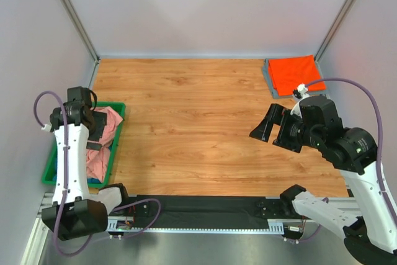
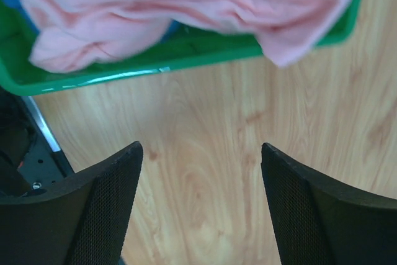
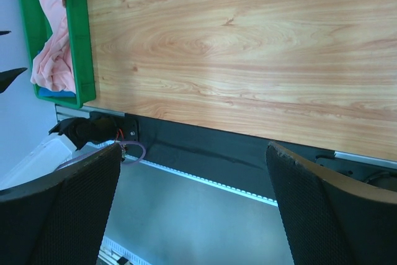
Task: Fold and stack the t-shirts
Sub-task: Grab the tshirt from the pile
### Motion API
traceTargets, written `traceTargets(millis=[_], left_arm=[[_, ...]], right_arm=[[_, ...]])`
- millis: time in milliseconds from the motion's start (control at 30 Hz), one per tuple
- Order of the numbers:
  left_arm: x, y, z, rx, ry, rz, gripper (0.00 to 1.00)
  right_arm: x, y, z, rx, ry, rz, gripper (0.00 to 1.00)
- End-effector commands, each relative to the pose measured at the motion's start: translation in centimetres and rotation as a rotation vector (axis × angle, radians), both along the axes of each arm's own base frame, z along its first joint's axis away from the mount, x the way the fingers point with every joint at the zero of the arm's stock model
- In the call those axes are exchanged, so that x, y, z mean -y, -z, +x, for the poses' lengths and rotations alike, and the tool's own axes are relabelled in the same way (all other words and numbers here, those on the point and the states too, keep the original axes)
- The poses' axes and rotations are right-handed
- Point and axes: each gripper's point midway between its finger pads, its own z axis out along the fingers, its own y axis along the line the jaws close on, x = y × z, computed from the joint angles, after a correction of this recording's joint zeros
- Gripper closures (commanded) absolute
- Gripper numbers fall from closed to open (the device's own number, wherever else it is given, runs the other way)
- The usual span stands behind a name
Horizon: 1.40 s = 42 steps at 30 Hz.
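Observation:
A salmon-pink t-shirt (image 1: 102,144) lies crumpled in the green bin (image 1: 116,147) at the table's left edge, one corner hanging over the rim (image 2: 298,35). A teal-blue t-shirt (image 1: 93,182) peeks out beneath it at the bin's near end. At the back right, a folded orange-red t-shirt (image 1: 299,74) rests on a grey t-shirt (image 1: 270,80). My left gripper (image 2: 200,146) hovers open over the bin, holding nothing. Over the table's right half my right gripper (image 1: 263,125) is raised and open, also holding nothing (image 3: 193,147).
A black strip (image 1: 205,206) and a metal rail run along the table's near edge between the arm bases. Grey walls close in the left, back and right sides. The wooden tabletop (image 1: 192,122) stretches between the bin and the folded pile.

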Motion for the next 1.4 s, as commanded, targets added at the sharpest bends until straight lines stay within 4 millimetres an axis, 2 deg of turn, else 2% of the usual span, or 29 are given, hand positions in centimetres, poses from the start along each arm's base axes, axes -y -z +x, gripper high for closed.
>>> traceTargets(millis=[0,67,100,133,333,467,533,600,667,733,767,933,1033,1100,1133,1167,1200,1233,1267,1300,1333,1367], left_arm=[[-4.2,1.8,-3.6,-0.130,-0.247,0.081,0.16],[-5.4,2.4,-4.8,-0.197,-0.356,0.109,0.15],[-5.5,3.1,-6.3,-0.267,-0.389,0.112,0.15],[-5.6,3.7,-6.5,-0.280,-0.403,0.104,0.15],[-6.1,9.2,-5.8,-0.288,-0.447,0.036,0.15],[-6.9,10.6,-5.0,-0.337,-0.444,0.042,0.18],[-7.8,9.8,-4.1,-0.333,-0.434,0.074,0.21],[-9.0,8.7,-3.3,-0.311,-0.427,0.122,0.40],[-9.9,7.9,-3.0,-0.293,-0.432,0.166,0.51],[-10.9,7.1,-2.9,-0.289,-0.446,0.220,0.51],[-11.3,7.0,-2.8,-0.291,-0.448,0.241,0.47],[-11.0,8.7,-2.8,-0.360,-0.413,0.215,0.32],[-10.6,9.8,-3.2,-0.376,-0.406,0.200,0.32],[-10.5,10.1,-3.1,-0.366,-0.407,0.195,0.41],[-10.5,9.9,-2.9,-0.355,-0.405,0.192,0.50],[-10.5,9.0,-2.1,-0.323,-0.386,0.182,0.89],[-10.4,8.2,-1.4,-0.291,-0.371,0.171,1.00],[-10.1,7.0,-0.6,-0.257,-0.312,0.163,1.00],[-9.7,4.6,2.1,-0.141,-0.252,0.136,1.00],[-9.3,2.8,3.8,-0.067,-0.189,0.135,1.00],[-8.0,0.6,5.6,0.008,-0.058,0.153,1.00],[-6.7,-3.9,9.1,0.192,0.037,0.151,1.00]], right_arm=[[-0.2,0.3,-1.5,-0.022,-0.056,0.012,0.00],[-0.2,0.4,-1.7,-0.027,-0.066,0.008,0.00],[-0.2,0.2,-1.7,-0.024,-0.068,0.010,0.00],[-0.1,0.2,-1.8,-0.033,-0.068,0.002,0.00],[-0.2,-0.9,-1.9,-0.035,-0.084,0.002,0.00],[-0.2,-1.1,-2.1,-0.039,-0.083,0.002,0.00],[-0.1,-1.2,-2.3,-0.040,-0.085,0.004,0.00],[0.0,-1.3,-2.3,-0.033,-0.083,0.007,0.00],[0.0,-1.6,-2.4,-0.020,-0.083,0.015,0.00],[-0.1,-1.8,-2.4,-0.017,-0.085,0.023,0.00],[-0.2,-1.9,-2.4,-0.015,-0.088,0.027,0.00],[-0.1,-2.2,-2.2,-0.017,-0.086,0.016,0.00],[-0.1,-2.5,-2.1,-0.018,-0.086,0.013,0.00],[-0.2,-2.7,-2.1,-0.014,-0.085,0.015,0.00],[-0.2,-2.7,-2.0,-0.014,-0.083,0.014,0.00],[-0.2,-2.8,-2.0,-0.012,-0.083,0.016,0.00],[-0.2,-2.9,-1.8,-0.007,-0.082,0.015,0.00],[-0.2,-3.0,-1.8,-0.002,-0.082,0.015,0.00],[-0.2,-3.1,-1.8,0.002,-0.081,0.017,0.00],[-0.3,-3.3,-1.5,0.018,-0.081,0.018,0.00],[-0.2,-3.7,-1.4,0.035,-0.079,0.021,0.00],[-0.2,-3.9,-1.3,0.046,-0.078,0.022,0.00]])
